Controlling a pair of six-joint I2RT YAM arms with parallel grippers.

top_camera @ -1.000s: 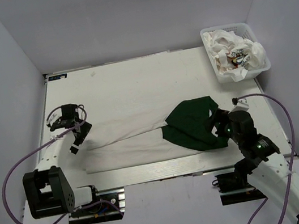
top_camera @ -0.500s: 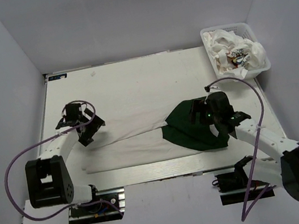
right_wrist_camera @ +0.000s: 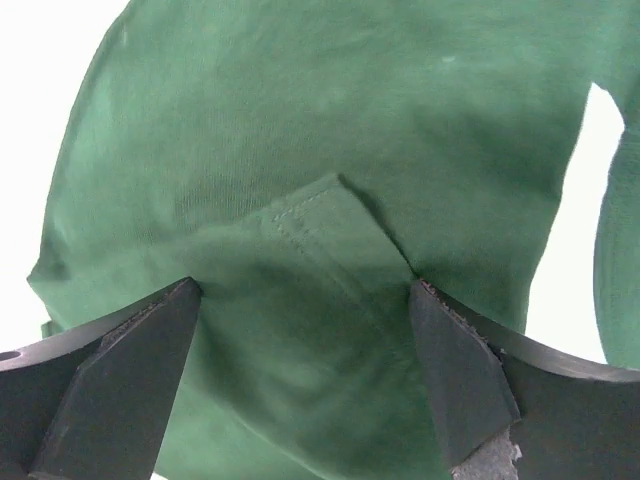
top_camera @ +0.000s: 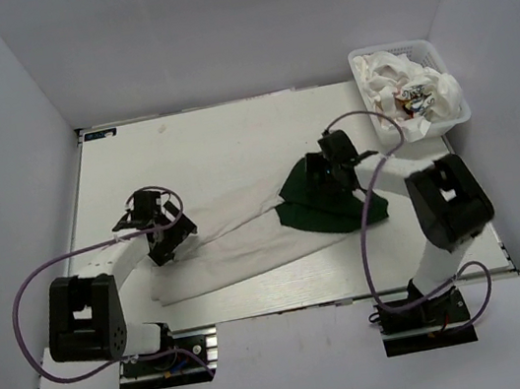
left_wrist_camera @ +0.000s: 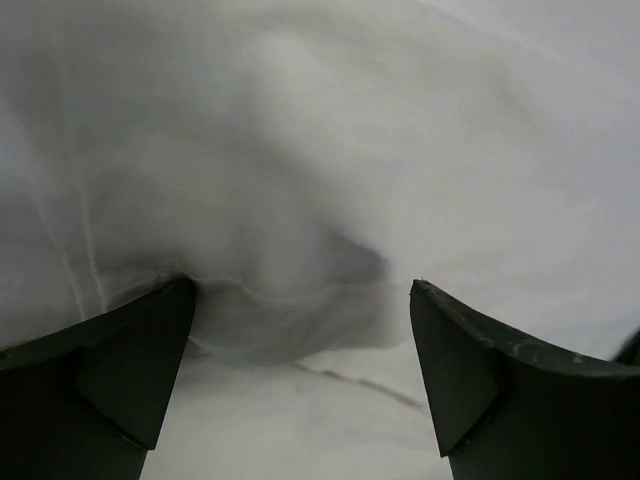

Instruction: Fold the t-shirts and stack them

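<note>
Spanning left gripper (left_wrist_camera: 300,288), right gripper (right_wrist_camera: 305,290): t-shirt (top_camera: 238,243)

- L arm (top_camera: 102,263) is reaching fwd from its base, curving inward, wrist tipping down.
- Left gripper (top_camera: 169,238) is pointing down w/ jaws standing wide apart.
- R arm (top_camera: 391,172) is stretching up over its base, then bending inward toward the middle.
- Right gripper (top_camera: 315,177) is aiming down, jaws also spreading wide.

A lab test booth: plain white walls (top_camera: 231,20) enclose the robot table (top_camera: 211,143).
</note>
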